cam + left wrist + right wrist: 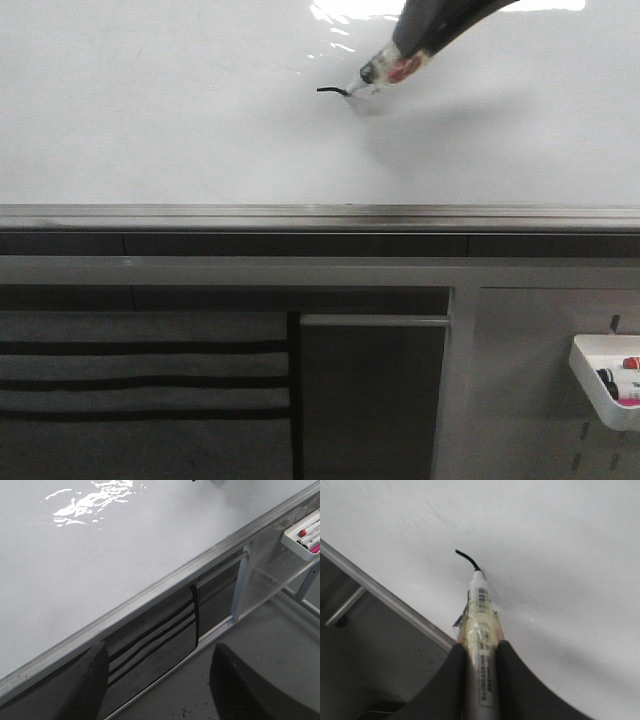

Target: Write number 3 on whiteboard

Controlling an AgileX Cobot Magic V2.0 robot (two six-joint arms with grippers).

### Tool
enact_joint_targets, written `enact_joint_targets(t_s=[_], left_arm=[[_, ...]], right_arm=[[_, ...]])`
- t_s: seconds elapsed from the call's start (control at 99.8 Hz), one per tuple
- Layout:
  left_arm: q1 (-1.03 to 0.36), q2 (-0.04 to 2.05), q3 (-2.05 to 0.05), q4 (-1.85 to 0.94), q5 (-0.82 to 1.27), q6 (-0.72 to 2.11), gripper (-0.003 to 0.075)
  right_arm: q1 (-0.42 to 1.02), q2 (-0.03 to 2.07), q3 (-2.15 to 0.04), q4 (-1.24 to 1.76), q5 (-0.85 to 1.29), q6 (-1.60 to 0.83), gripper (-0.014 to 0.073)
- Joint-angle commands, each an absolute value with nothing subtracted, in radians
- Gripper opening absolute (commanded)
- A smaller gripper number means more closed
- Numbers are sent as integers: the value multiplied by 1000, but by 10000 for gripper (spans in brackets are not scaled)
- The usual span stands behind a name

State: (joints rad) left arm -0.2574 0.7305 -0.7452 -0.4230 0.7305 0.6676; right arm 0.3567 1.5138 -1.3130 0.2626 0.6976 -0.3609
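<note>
The glossy whiteboard (150, 120) (100, 570) (560, 555) fills the far half of the front view. Of the number 3 (332, 91) (466, 558) I see only one short curved black line. The tip of a marker (395, 68) (480, 610) with a clear taped barrel touches that line's right end. My right gripper (412, 42) (481, 647) comes in from the far right and is shut on the marker. My left gripper (159, 650) hangs open off the board's near edge, over the dark panels, with nothing between its fingers.
A grey metal rail (300, 215) (165, 582) runs along the board's near edge. Below it are dark slotted panels (140, 370) and a grey pegboard (520, 380). A white tray (588, 375) (290, 536) with spare markers hangs at the right.
</note>
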Motion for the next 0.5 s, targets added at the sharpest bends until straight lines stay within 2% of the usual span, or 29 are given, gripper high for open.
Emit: enact_joint_targets(t_s=[0.0,0.21,0.491], left_arm=[[-253,727,-771,-454,665,656,410],[-253,727,-771,-454,665,656,410],[-253,727,-771,-454,665,656,410]], right_arm=[[355,1484,-1299,238,661,-347,14],[445,1515,-1283,238,489,-347,14],[378,1486,-1298,217,709,-347,14]])
